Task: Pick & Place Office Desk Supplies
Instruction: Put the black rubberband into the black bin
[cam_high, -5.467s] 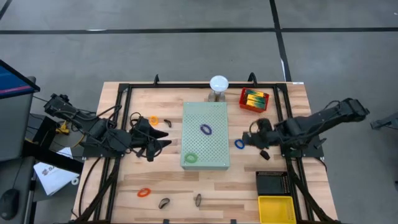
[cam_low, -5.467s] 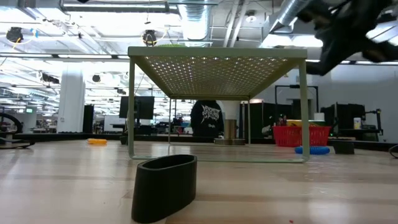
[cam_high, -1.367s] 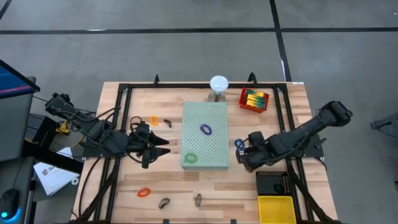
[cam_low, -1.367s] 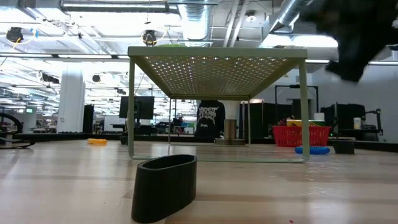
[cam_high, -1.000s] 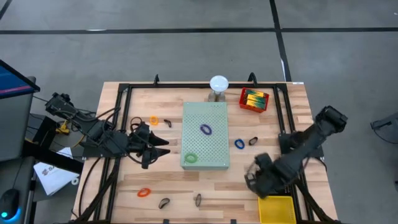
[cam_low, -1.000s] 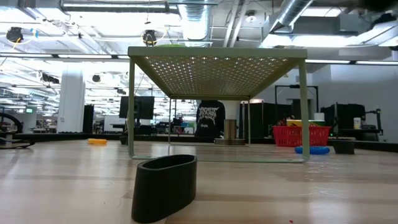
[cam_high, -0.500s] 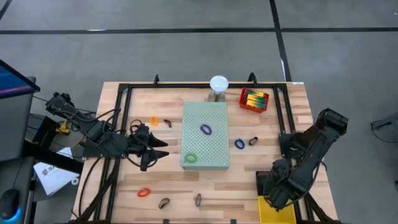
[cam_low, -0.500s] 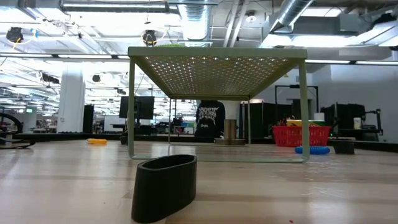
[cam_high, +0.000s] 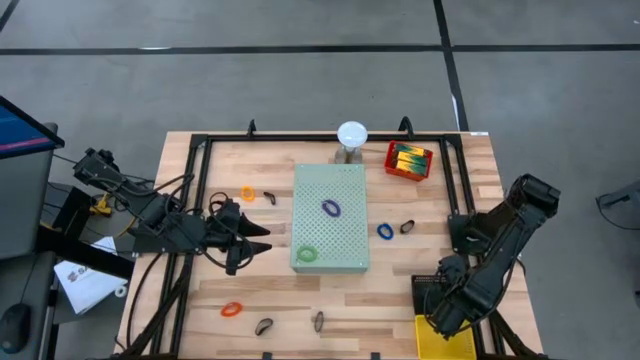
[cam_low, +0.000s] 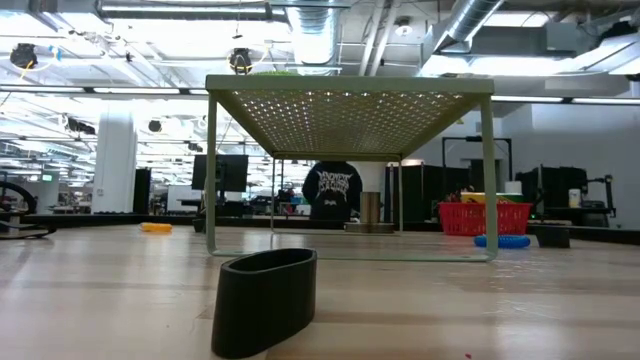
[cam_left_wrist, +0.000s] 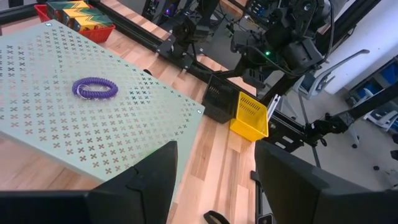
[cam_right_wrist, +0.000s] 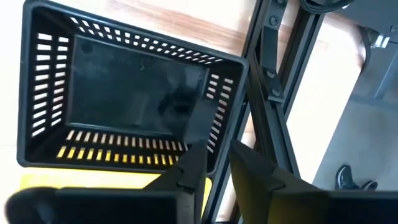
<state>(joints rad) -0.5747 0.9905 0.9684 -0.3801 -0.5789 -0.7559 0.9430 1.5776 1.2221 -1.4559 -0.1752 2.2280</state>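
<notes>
While the sorting is only partly done, you have the supplies spread as follows. The purple loop (cam_high: 331, 208) and green loop (cam_high: 306, 254) lie on top of the board (cam_high: 345, 185). The blue loop (cam_high: 385, 231) and a black clip (cam_high: 407, 227) lie just beside the board's right edge. One orange loop (cam_high: 247, 193) is on the left side of the table, and a second orange loop (cam_high: 232, 309) and two dark clips (cam_high: 264, 325) lie near the front edge. The printed boxes (cam_high: 409, 157) stand in the red basket (cam_high: 392, 168) at the back right, seemingly stowed.

Right gripper (cam_right_wrist: 217, 146): it hangs over the black basket (cam_right_wrist: 124, 40) at the front right corner, next to the yellow bin (cam_left_wrist: 249, 115). That is a fitting place to drop a small item. Its fingers (cam_right_wrist: 186, 168) stand only a narrow gap apart. A dark flat piece (cam_right_wrist: 199, 121), probably a clip, shows just past the tips, over the basket's inside. You cannot tell from the wrist view whether it touches a finger or is already loose. Either way, it looks bound for the basket floor, which is otherwise bare.

Left gripper (cam_left_wrist: 214, 149): it waits high beside the board's left edge, pointing across the board. Its fingers are spread wide and it holds and touches nothing. The orange loop on that side would be its nearest candidate.
</notes>
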